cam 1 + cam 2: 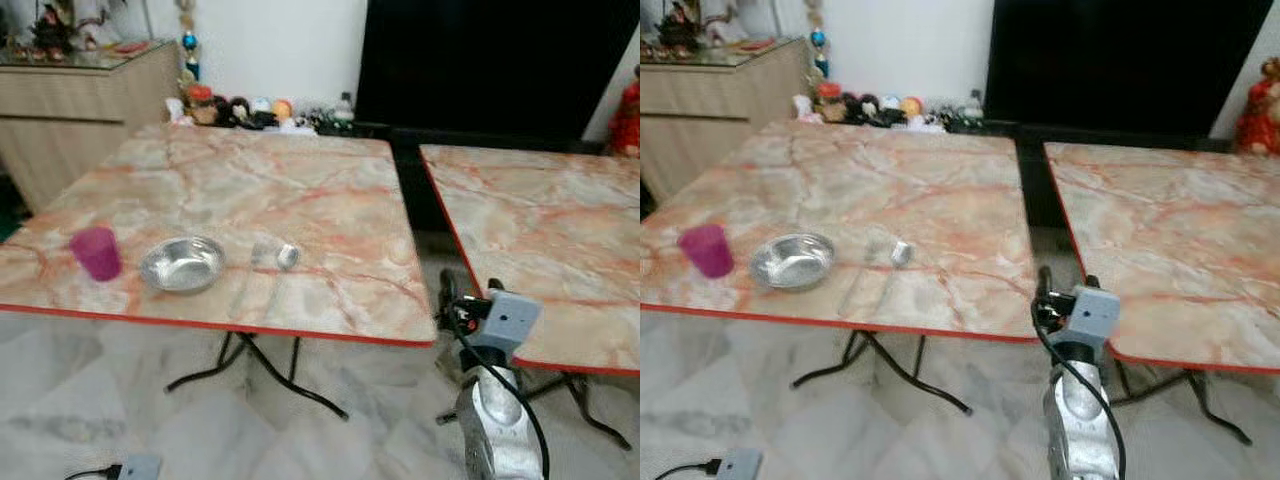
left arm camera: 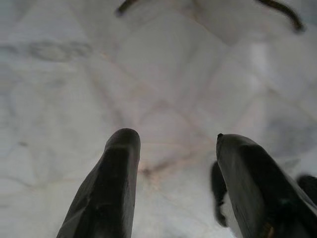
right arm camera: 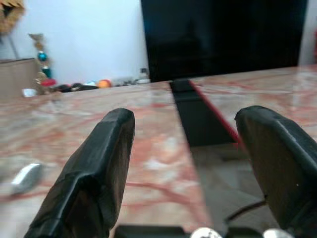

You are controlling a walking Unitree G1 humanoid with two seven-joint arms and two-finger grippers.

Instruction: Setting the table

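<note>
Near the tabletop's (image 1: 300, 190) front edge: pink cup (image 1: 96, 252), metal bowl (image 1: 182, 264), metal fork and spoon. Right gripper (image 3: 183, 148) empty, fingers apart, by the front right corner. Left gripper (image 2: 173, 168) also spread wide, over the floor (image 2: 163, 74).

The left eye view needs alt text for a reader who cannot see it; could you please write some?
A marble-patterned table holds a pink cup, a steel bowl and a fork and spoon near its front edge. The right claw is raised between this table and a second table.
</note>
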